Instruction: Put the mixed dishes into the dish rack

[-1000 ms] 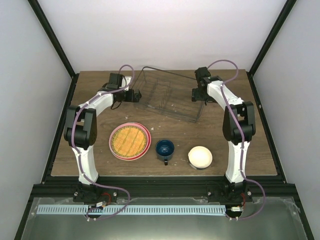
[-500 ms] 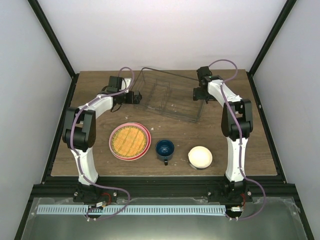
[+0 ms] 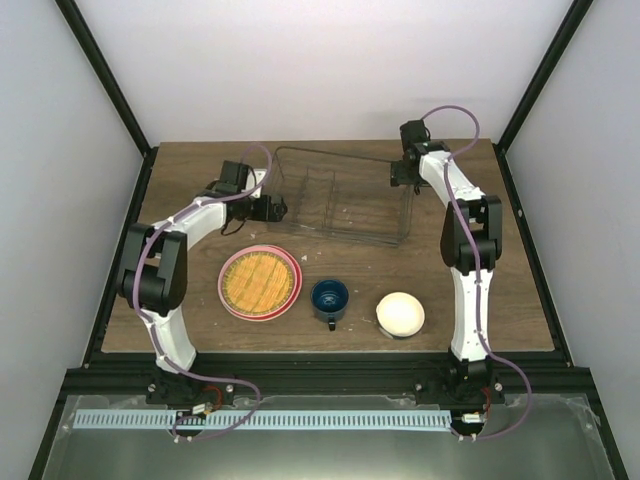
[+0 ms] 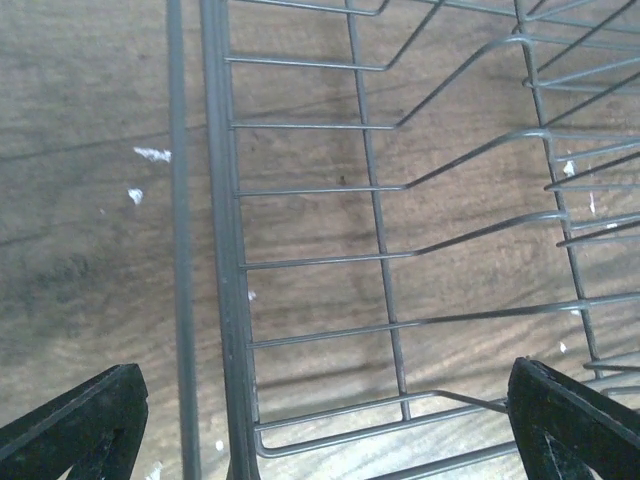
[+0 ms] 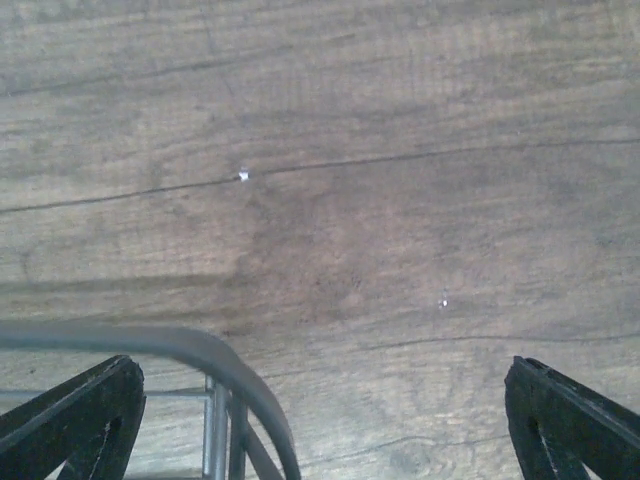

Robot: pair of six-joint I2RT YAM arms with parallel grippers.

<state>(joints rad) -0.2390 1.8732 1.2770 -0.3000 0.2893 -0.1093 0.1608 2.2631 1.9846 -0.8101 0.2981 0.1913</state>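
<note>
At the far side of the worktop (image 3: 480, 290) stands the dish rack (image 3: 340, 200), a dark thin-wire basket set slightly askew, with an arm reaching to each end. The left claw (image 3: 272, 208) sits at the rack's left end. Its wrist view shows the fingers spread wide with the end rim wire running up between them, so it straddles that wall without pinching it. The right claw (image 3: 402, 172) hovers at the far right corner, equally wide apart. Its wrist view shows mostly bare wood, with only the rounded corner wire beside its left fingertip. Neither claw holds anything.

This placement looks like work on the rack itself, probably squaring or steadying it, since both claws are well apart from the dishes. That is only a reading of the pose.

The rack holds nothing: only its floor wires and inner dividers show, with wood beneath. All four dishes wait in a row nearer the arm bases. The woven-pattern plate (image 3: 260, 281) lies face up on the pink plate (image 3: 226, 292), whose rim rings it. Just beside them, to the right, the dark blue mug (image 3: 330, 296) stands mouth up, its handle toward the bases, apparently with nothing inside. Further right sits the cream bowl (image 3: 400, 313); whether it is upright or overturned cannot be told. Loading has not yet begun.
</note>
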